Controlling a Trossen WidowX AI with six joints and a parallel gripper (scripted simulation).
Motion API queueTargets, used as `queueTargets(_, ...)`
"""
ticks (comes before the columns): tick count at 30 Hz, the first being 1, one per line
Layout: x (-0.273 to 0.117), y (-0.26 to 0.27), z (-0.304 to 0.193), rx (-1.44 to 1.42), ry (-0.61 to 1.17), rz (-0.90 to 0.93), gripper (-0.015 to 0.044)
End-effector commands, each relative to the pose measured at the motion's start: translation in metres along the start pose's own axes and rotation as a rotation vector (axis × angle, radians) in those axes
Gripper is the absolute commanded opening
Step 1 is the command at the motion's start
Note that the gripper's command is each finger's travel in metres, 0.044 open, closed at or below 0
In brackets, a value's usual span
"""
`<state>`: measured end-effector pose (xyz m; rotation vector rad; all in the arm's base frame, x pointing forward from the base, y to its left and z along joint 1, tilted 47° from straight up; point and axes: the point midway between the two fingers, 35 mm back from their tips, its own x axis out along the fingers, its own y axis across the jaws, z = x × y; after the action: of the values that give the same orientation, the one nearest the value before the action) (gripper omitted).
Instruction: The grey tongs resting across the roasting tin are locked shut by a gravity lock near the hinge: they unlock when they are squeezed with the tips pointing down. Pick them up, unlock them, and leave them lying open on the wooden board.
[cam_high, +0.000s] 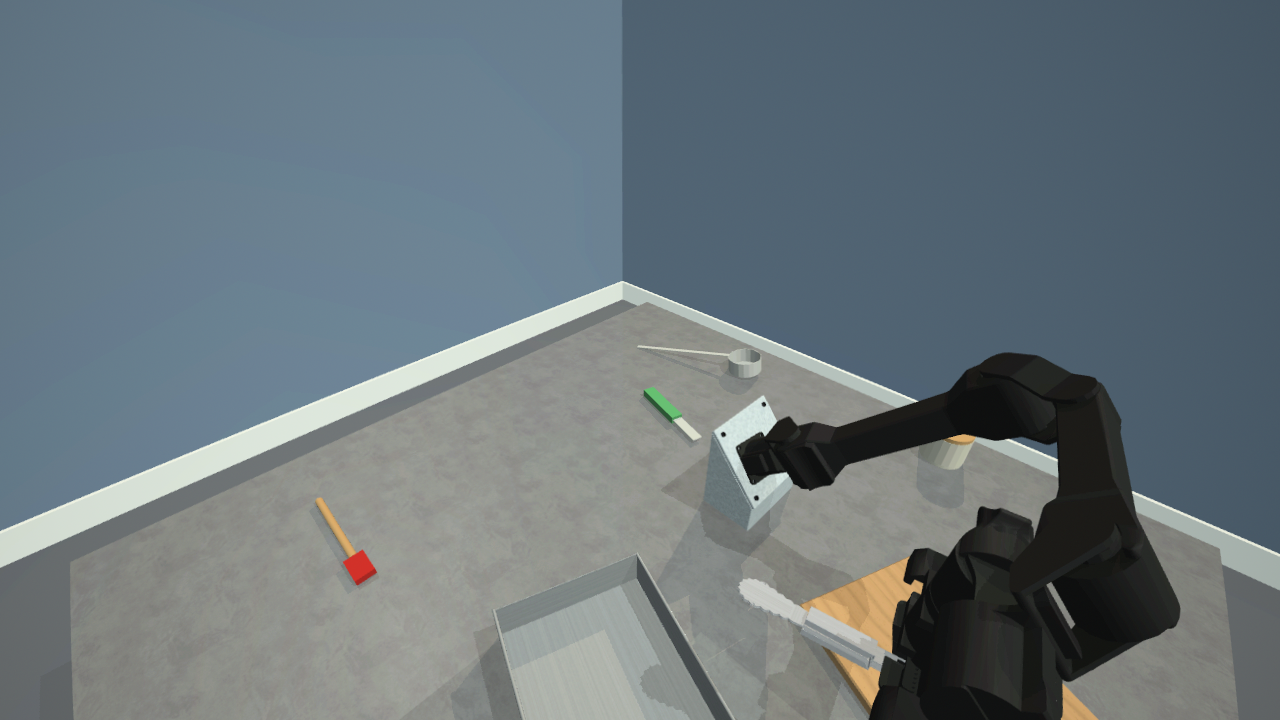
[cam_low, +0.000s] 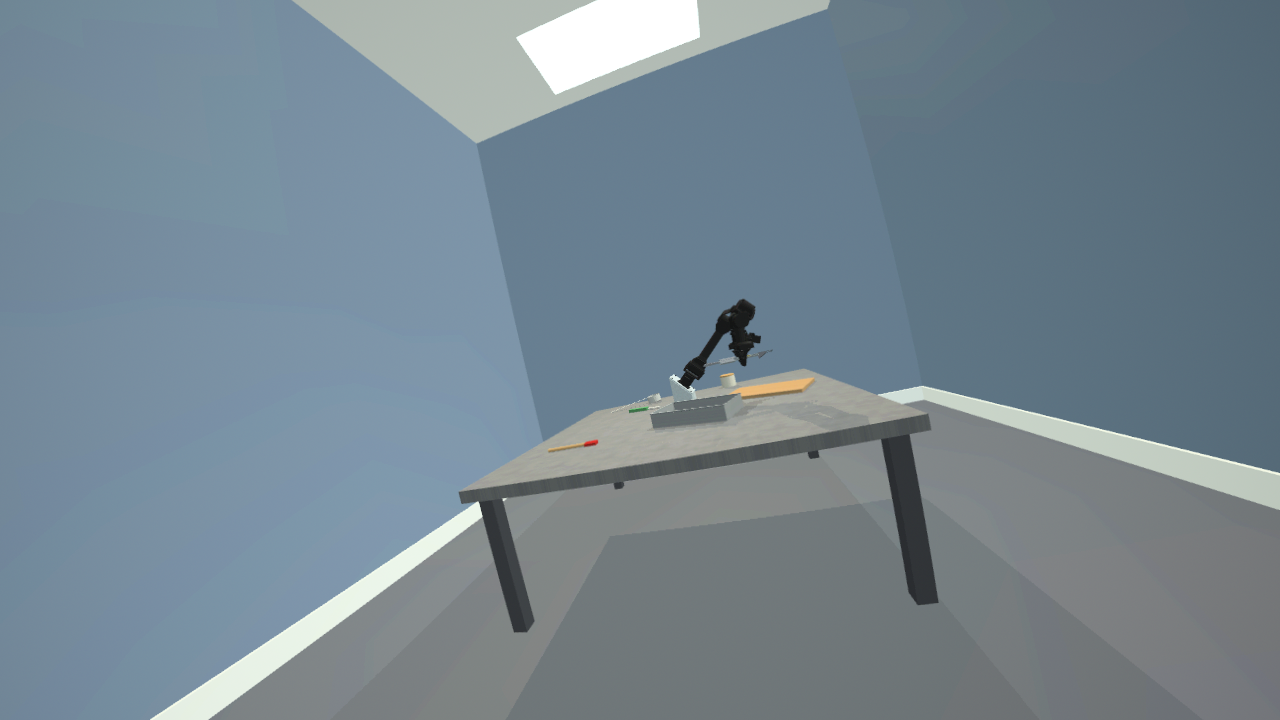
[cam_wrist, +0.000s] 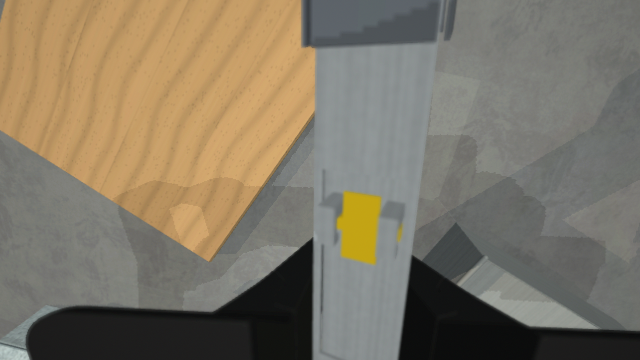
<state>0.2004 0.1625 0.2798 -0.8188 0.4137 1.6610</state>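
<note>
The grey tongs (cam_high: 841, 633) (cam_low: 727, 360) (cam_wrist: 372, 125) are held in the air, roughly level, with their arms together. Their scalloped tips point left in the top view; the far end is hidden behind the arm there. A yellow piece (cam_wrist: 360, 227) shows on the tongs in the wrist view, below a darker grey block. My gripper (cam_high: 898, 673) (cam_low: 742, 358) (cam_wrist: 349, 246) is shut on the tongs. It is high above the wooden board (cam_high: 863, 598) (cam_low: 776, 388) (cam_wrist: 150, 100). The roasting tin (cam_high: 562, 588) (cam_low: 691, 417) (cam_wrist: 454, 252) stands beside the board, with no tongs across it.
The pale metal base bracket (cam_high: 725, 488) (cam_low: 679, 390) stands behind the tin. A lidded pot (cam_high: 946, 453) (cam_low: 727, 380) is behind the board. A long-handled cup (cam_high: 743, 363), a green-handled tool (cam_high: 662, 403) and a red-headed mallet (cam_high: 359, 567) (cam_low: 590, 443) lie on the table.
</note>
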Motion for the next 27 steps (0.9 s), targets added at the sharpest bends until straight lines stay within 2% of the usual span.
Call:
queueTargets(1,0.001,0.009,0.014,0.052,0.015,-0.001,-0.0150)
queueTargets(27,-0.004,0.087,0.089,0.443,-0.002,-0.023,-0.0150)
